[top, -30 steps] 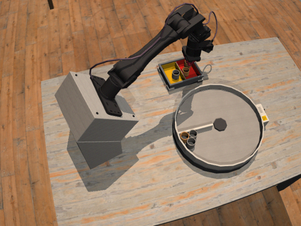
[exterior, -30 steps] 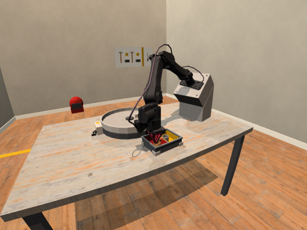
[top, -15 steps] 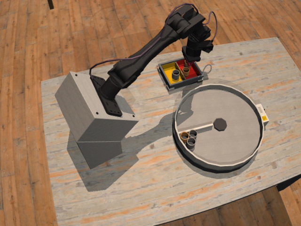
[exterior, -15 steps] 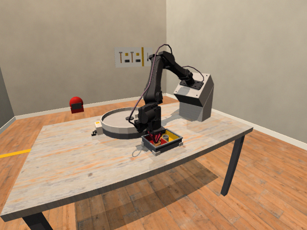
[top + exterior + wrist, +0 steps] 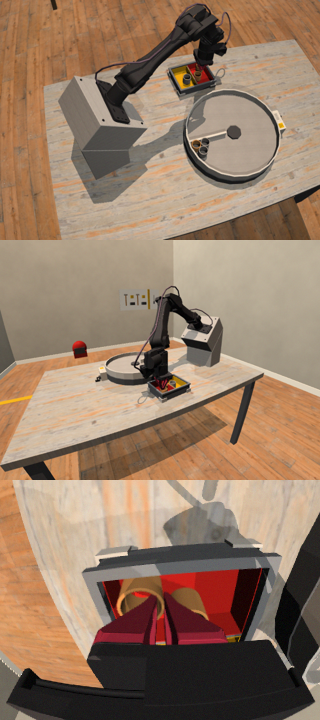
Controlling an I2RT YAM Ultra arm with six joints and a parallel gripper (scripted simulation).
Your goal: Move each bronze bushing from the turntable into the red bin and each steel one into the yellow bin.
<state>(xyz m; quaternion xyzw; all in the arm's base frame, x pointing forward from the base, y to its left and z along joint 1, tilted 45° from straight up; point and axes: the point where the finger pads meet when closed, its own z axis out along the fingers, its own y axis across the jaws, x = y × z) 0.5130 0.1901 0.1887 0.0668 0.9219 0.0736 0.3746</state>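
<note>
On the turntable (image 5: 271,121), against the white bar near its left rim, one bronze bushing (image 5: 196,145) stands with two steel bushings (image 5: 203,151), all upright, bores facing up. In the yellow bin (image 5: 178,75) stands one steel bushing (image 5: 186,79); in the red bin (image 5: 206,74) one bronze bushing (image 5: 197,75) stands. The gripper (image 5: 160,616) is clamped on the wall of another bronze bushing (image 5: 134,600), directly above the red floor. This bushing hangs straight below the fingers, its axis close to vertical, so I judge the release needs only opening.

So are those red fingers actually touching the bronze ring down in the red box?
Touching. The wrist view shows the fingers pinching the wall of the bronze bushing, one inside, one outside, over the red bin.
</note>
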